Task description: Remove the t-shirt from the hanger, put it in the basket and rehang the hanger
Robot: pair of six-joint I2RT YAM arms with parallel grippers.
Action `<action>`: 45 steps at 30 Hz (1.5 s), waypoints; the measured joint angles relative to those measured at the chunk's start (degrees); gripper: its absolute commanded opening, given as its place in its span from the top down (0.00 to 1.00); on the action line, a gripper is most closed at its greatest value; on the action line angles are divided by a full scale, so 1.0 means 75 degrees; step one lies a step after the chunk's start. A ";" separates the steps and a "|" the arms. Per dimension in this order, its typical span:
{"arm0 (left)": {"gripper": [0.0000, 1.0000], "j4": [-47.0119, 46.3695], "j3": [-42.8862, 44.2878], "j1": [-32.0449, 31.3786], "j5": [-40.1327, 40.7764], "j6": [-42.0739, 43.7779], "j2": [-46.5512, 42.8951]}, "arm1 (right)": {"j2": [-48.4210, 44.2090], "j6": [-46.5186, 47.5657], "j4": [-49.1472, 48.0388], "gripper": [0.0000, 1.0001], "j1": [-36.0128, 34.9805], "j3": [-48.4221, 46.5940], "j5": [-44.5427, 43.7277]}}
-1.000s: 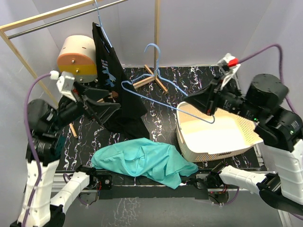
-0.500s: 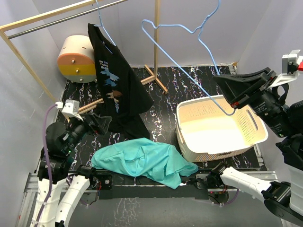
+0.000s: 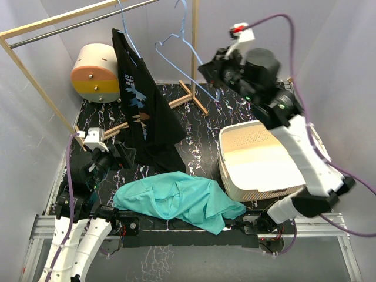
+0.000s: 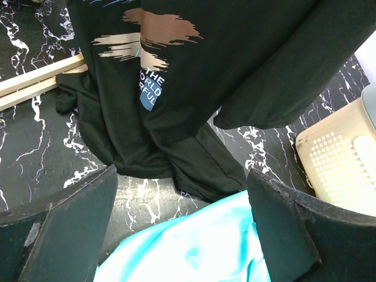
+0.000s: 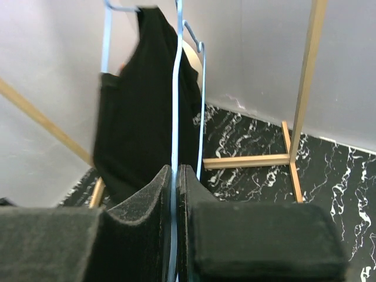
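Pale blue and bare, the empty wire hanger [image 3: 176, 36] is pinched in the right end effector [image 3: 212, 69]. Its pads are closed flat on the wire, which the right wrist view shows edge-on. It is held high at the far side with the hook uppermost, close to the grey metal rail [image 3: 76, 24]. Whether the hook has caught the rail cannot be told. The step in hand looks like parking this hanger. To do it well, keep the hook upright, carry it over the rail before lowering, and let go only once the wire bears its own weight, well right of the hanging garment.

The black printed t-shirt [image 3: 144, 111] hangs at the far left on a second pale-blue wire hanger [image 3: 126, 35]. Its long axis runs from the collar, high and far, down to the hem, which slumps onto the black marbled tabletop [image 3: 200, 135]. The crumpled teal t-shirt [image 3: 176, 197] lies free along the near edge, lengthwise left to right, just left of the cream perforated plastic basket [image 3: 258, 189]. The left end effector [image 3: 120, 155] sits low at the near left, spread wide and empty, facing the black hem
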State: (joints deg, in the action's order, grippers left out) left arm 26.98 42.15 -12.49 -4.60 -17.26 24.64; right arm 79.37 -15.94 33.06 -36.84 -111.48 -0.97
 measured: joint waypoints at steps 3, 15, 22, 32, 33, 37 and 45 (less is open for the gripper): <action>0.11 0.0006 -0.0017 0.0000 0.0017 0.0017 -0.0015 | 0.1040 0.0122 -0.0061 0.92 0.0000 -0.0350 -0.0079; 0.11 0.0015 -0.0122 -0.0003 0.0166 0.0015 -0.0099 | 0.2232 0.0463 -0.1000 0.92 0.0000 -0.1227 -0.0256; 0.11 0.0015 -0.0125 -0.0082 0.0219 0.0015 -0.0099 | 0.2244 0.0539 -0.1851 0.92 0.0000 -0.1148 -0.0382; 0.11 0.0017 -0.0125 -0.0102 0.0347 0.0012 -0.0102 | 0.3375 0.0682 -0.2436 0.92 0.0000 -0.1923 -0.0487; 0.11 0.0017 -0.0125 -0.0102 0.0358 0.0012 -0.0102 | 0.3544 0.0688 -0.2436 0.92 0.0000 -0.2011 -0.0484; 0.12 0.0020 -0.0125 -0.0102 0.0367 0.0012 -0.0102 | 0.4025 0.0702 -0.2384 0.92 0.0000 -0.2159 -0.0484; 0.12 0.0041 -0.0125 -0.0102 0.0423 0.0003 -0.0102 | 0.4293 0.0673 -0.2235 0.20 0.0000 -0.2515 -0.0425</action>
State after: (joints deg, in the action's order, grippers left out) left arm 27.29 41.21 -13.26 -1.43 -17.23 23.88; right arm 111.57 -10.90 16.29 -36.84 -130.34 -4.16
